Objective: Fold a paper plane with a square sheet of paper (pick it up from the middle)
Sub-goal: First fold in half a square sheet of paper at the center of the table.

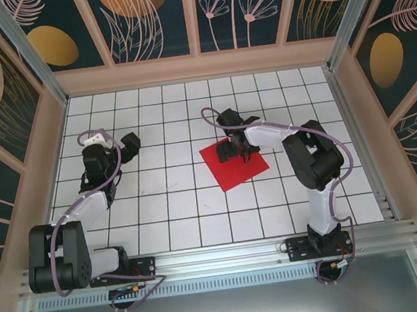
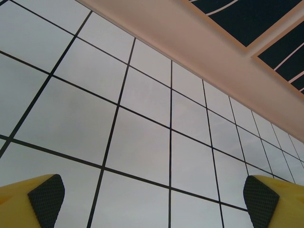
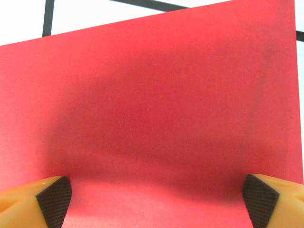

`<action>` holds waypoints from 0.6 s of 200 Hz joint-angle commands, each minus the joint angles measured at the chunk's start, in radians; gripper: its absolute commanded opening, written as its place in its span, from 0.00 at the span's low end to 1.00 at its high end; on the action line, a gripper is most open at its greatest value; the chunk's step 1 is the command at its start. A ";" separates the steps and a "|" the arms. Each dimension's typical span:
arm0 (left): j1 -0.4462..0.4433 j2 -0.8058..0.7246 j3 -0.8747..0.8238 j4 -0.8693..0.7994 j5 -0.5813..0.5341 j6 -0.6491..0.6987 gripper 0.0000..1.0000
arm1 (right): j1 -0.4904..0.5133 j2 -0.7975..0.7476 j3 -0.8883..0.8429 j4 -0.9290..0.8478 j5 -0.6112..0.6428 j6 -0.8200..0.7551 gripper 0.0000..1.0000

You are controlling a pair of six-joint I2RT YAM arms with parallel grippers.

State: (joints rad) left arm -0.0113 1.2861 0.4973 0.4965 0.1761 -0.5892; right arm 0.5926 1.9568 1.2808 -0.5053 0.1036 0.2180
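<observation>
White tiled table with a black grid sits inside wall panels of dark blue with floral prints. Right of centre in the top view lies the thin bright red square sheet of paper, flat, turned like a diamond, with no crease showing. The right gripper hangs over the sheet's upper part. Its yellow, black-padded fingers stand wide apart, with red paper filling the space between them. They are clamped on nothing, and I cannot tell whether the tips touch the sheet. The left gripper sits at the upper left, well apart from the sheet, its fingers spread over bare tiles. By my judgement the task has barely begun: the pick-up from the middle and every fold remain.
</observation>
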 commanded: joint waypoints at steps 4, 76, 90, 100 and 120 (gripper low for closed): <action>0.008 0.012 -0.010 0.013 0.013 -0.004 0.99 | 0.018 -0.017 0.014 -0.078 -0.041 -0.012 0.99; 0.008 0.018 -0.006 0.015 0.014 -0.007 0.98 | 0.025 -0.044 0.032 -0.078 -0.016 -0.005 0.98; 0.008 0.018 -0.005 0.015 0.014 -0.008 0.99 | 0.027 -0.071 0.038 -0.074 -0.017 -0.002 0.98; 0.008 0.019 -0.003 0.015 0.014 -0.008 0.99 | 0.031 -0.086 0.038 -0.072 -0.023 -0.003 0.98; 0.008 0.022 -0.003 0.016 0.016 -0.009 0.98 | 0.040 -0.094 0.035 -0.074 -0.048 -0.016 0.99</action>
State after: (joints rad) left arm -0.0113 1.2953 0.4973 0.4965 0.1764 -0.5892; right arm 0.6144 1.9198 1.2861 -0.5434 0.0780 0.2153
